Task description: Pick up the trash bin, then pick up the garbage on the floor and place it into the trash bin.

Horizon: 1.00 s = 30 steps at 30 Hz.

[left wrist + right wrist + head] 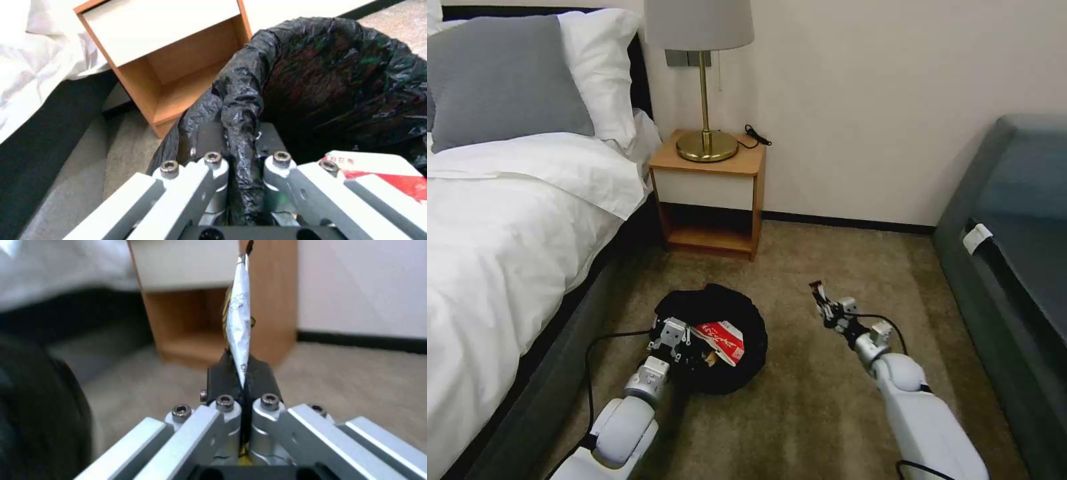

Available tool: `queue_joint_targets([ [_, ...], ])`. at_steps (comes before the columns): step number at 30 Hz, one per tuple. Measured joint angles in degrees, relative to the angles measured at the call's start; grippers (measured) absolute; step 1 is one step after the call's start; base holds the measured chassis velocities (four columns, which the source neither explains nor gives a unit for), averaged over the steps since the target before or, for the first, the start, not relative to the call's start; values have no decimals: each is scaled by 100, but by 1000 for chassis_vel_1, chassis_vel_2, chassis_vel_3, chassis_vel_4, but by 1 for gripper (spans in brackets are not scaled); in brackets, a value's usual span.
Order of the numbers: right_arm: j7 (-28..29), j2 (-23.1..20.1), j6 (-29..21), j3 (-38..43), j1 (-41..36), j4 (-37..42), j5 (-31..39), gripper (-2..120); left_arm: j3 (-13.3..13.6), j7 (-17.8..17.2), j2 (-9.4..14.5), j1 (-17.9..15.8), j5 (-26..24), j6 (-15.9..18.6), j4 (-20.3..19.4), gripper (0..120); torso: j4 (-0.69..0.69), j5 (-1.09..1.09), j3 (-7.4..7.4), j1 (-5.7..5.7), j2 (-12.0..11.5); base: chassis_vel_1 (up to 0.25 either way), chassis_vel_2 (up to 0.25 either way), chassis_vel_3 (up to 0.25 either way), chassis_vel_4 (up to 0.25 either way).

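Both grippers were loaded.
The left gripper (242,146) pinched the bin's (714,310) bag rim; the right gripper (242,380), beside it, clamped a silvery wrapper (238,320).

Brass lamp (706,80) on wooden nightstand (710,193) beside bed (500,220).

Left gripper (677,340) at trash bin (740,319) rim, right gripper (825,301) holding bar wrapper (818,291) beside it

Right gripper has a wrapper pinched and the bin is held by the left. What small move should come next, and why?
Probably swing the right gripper leftward over the trash bin: its silvery wrapper is clamped over bare carpet beside the bin, whose rim the left gripper grips.
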Motion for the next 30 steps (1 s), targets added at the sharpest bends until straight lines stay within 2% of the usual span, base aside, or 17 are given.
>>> queue_joint_targets([
  [5, 132, 258, -3, -306, -38, 630, 569, 0, 46, 72, 55, -74, -56, -135, 67, 4, 1, 0, -1, 0, 0, 0, 0, 0, 0],
  [13, 160, 328, -202, -668, -333, 1389, 1095, 0, 187, 93, 69, -188, -64, -156, 146, 5, 0, 1, -1, 0, 0, 0, 0, 0, 0],
  [16, 129, 319, -428, -863, -550, 1824, 1459, 0, 284, 100, 70, -253, -70, -162, 147, 6, -1, 1, -1, 0, 0, 0, 0, 0, 0],
  [25, -81, 494, -720, -1266, -869, 2153, 1421, 0, 416, 101, 73, -370, -95, -159, 118, 6, 0, 2, -1, 0, 0, 0, 0, 0, 0],
  [30, -212, 610, -673, -1446, -947, 1815, 1026, 0, 453, 100, 91, -385, -139, -146, 30, 6, 0, 1, -1, 0, 0, 0, 0, 0, 0],
])
